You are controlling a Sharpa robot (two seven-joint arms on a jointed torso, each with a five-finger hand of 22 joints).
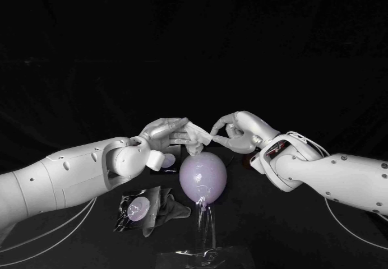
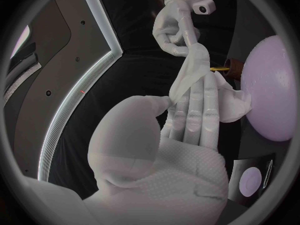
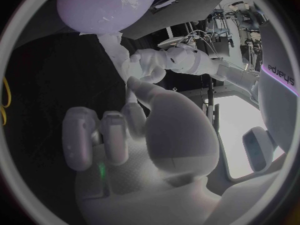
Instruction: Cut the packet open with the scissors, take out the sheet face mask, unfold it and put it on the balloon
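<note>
A pale lilac balloon (image 1: 202,176) stands upright on a clear stand (image 1: 206,238) at the table's middle. Just above its top hangs the white sheet face mask (image 1: 197,137), partly folded, stretched between my two hands. My left hand (image 1: 165,133) holds one edge, with the sheet draped over its fingers (image 2: 200,112). My right hand (image 1: 235,131) pinches the other edge. The left wrist view shows the mask (image 2: 199,77) running up to the right hand (image 2: 178,27), beside the balloon (image 2: 272,90). The right wrist view shows the mask (image 3: 115,47) under the balloon (image 3: 106,5).
The cut dark packet (image 1: 144,208) with a round pale label lies crumpled on the table left of the stand, also seen as the packet (image 2: 253,177). A small dark object with a yellow part (image 2: 224,67) lies behind the balloon.
</note>
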